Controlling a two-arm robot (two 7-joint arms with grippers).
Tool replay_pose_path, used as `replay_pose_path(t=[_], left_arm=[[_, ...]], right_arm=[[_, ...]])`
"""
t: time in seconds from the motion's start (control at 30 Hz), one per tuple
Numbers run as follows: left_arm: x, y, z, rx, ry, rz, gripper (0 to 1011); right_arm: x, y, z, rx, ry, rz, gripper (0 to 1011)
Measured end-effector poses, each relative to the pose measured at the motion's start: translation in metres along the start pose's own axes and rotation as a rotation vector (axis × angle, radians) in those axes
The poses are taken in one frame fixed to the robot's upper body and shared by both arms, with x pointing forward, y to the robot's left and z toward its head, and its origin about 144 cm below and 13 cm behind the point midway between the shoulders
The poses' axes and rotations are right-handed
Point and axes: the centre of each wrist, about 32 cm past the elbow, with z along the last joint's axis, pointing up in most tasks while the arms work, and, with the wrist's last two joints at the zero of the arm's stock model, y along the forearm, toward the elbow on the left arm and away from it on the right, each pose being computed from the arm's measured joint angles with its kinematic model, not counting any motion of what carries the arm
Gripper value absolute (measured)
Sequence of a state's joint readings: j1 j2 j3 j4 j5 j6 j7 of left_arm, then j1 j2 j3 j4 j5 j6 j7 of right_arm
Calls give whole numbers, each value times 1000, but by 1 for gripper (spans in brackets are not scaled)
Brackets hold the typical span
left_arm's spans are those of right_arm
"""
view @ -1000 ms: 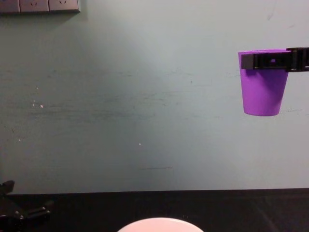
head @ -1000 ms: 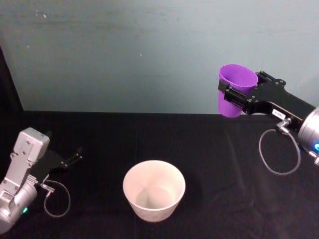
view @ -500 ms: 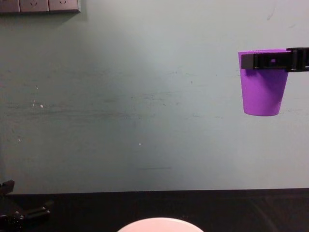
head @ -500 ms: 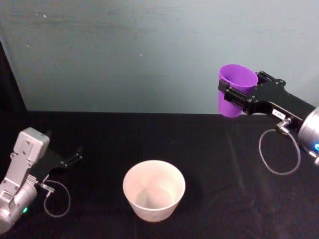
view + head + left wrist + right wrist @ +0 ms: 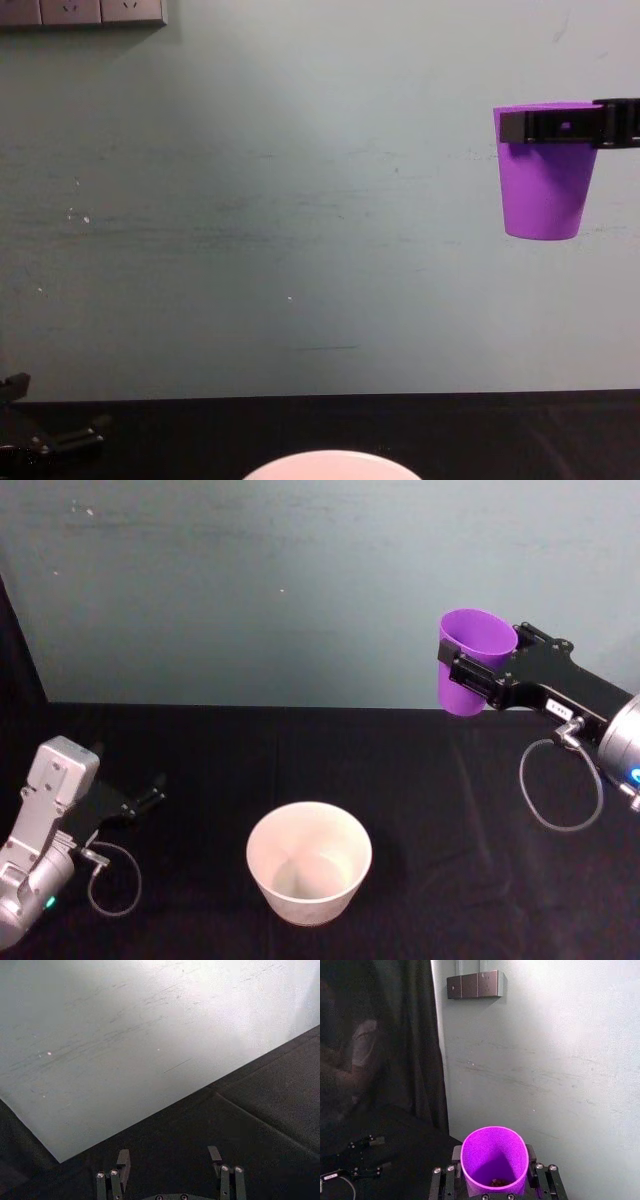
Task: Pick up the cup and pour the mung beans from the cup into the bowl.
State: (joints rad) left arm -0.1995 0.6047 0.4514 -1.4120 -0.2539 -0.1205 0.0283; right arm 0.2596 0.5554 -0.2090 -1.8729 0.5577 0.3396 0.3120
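Right now I have the cup clamped in the right gripper, whose fingers are closed around the cup's wall just under the rim. The cup is upright, mouth up, high above the table and off to the right, with the pale wall behind it.

The bowl stands on the black cloth near the middle front. It is well apart from the cup, lower and to its left.

Through the right wrist camera I look down into the cup and make out a small patch of mung beans at the bottom. The near rim and the gripper body hide part of the cup's floor, so I cannot tell how many there are. From the head camera I see only the upper part of the cup's inside and I cannot see the beans.

In the chest view the bowl is cut off by the bottom edge, so I get just the top arc of its rim. The right gripper reads there as a black band across the cup's upper part, and the right edge cuts off the arm.

The left gripper is parked low on the left over the cloth, its fingers spread apart, well clear of the bowl.
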Motion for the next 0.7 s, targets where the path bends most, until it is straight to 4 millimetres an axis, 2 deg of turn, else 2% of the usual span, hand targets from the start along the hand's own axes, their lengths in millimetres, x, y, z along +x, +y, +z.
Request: replay_pose_path(t=[0.7], left_arm=[[0,0,0,0,0,0,1004]], right_arm=[[0,0,0,0,0,0,724]])
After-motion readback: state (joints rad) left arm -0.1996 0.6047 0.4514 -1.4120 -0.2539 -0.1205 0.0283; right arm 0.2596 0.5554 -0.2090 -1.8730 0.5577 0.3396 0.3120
